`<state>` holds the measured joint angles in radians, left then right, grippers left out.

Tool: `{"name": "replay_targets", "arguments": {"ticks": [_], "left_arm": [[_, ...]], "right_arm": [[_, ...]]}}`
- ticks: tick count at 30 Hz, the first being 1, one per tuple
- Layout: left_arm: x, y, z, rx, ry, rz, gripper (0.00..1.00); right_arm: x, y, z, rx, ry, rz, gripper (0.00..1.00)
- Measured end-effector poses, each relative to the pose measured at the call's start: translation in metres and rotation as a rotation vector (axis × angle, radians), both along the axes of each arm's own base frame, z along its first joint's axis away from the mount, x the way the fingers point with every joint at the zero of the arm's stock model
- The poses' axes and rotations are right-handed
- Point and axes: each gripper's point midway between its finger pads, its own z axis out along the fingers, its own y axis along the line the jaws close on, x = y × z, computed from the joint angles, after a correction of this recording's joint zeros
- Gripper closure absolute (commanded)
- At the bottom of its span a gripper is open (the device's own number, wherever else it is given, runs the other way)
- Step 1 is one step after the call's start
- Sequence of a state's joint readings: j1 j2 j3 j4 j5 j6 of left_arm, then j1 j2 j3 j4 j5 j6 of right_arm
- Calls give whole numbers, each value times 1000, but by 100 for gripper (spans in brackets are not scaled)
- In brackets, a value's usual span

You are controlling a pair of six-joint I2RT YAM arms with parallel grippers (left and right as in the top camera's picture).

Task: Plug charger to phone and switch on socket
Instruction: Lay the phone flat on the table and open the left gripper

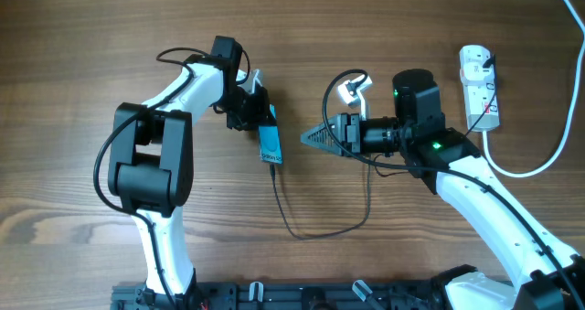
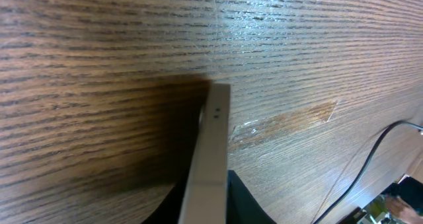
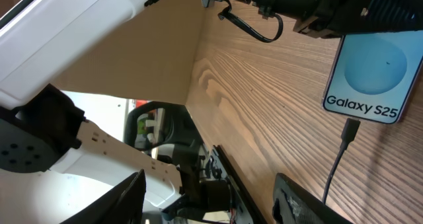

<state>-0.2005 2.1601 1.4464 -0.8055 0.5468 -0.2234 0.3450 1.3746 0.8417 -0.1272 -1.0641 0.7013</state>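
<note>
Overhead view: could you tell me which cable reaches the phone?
The thin black charger cable, ending at the phone's bottom edge; the thick white one feeds the socket.

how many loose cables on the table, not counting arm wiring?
2. Black charger cable loops from the phone toward the right arm; white lead leaves the power strip. A pale cable in the far corner may be a third.

so the phone sits midway across the counter, charger meeting its near end (cable loops off to the right), socket way over back right, well apart.
</note>
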Motion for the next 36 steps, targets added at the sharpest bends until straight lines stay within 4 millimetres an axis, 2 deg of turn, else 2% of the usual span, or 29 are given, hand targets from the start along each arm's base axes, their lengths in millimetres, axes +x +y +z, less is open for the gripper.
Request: {"name": "replay_targets", "arguments": {"ticks": [8, 10, 13, 31, 33, 35, 36], "left_arm": [[0, -1, 1, -5, 0, 1, 78], [0, -2, 1, -5, 1, 3, 72], [2, -3, 3, -9, -2, 5, 69], [3, -3, 4, -8, -6, 10, 65], [3, -2, 4, -7, -7, 10, 69], [3, -2, 4, -2, -6, 12, 82], [3, 0, 3, 8, -7, 13, 85]], "right_arm": [[0, 0, 0, 0, 0, 0, 37], [0, 0, 0, 0, 0, 0, 37], [0, 0, 0, 0, 1, 0, 37], [0, 0, 0, 0, 1, 0, 37], [0, 0, 0, 0, 1, 0, 37], [0, 0, 0, 0, 1, 0, 37], [0, 0, 0, 0, 1, 0, 34]]}}
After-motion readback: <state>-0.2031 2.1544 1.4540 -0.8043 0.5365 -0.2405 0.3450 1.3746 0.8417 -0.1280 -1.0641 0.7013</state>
